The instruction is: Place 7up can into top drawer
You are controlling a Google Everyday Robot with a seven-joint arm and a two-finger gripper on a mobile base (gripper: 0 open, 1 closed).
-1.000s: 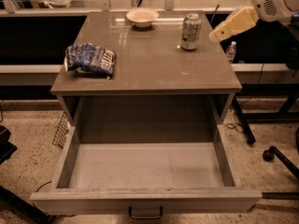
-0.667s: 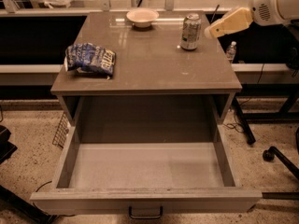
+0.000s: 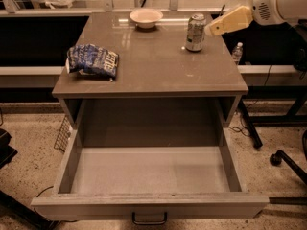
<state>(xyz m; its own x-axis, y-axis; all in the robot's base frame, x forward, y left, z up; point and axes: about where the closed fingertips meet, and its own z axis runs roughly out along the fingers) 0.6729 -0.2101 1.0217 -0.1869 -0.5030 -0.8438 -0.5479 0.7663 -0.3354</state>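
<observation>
The 7up can point(image 3: 195, 32) is standing upright at the back right of the tabletop point(image 3: 158, 66), its long axis vertical and its top pointing up. My gripper point(image 3: 211, 29) is hovering just to its right, not touching; I am unable to tell whether it is spread or closed. The top drawer point(image 3: 96, 209) is gaping below.

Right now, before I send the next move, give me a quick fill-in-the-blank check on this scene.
The top drawer is pulled ____.
The 7up can stands ____ on the cabinet top.
The gripper is close beside the can, on the picture's ____ side of it.
Missing words: open; upright; right.
</observation>
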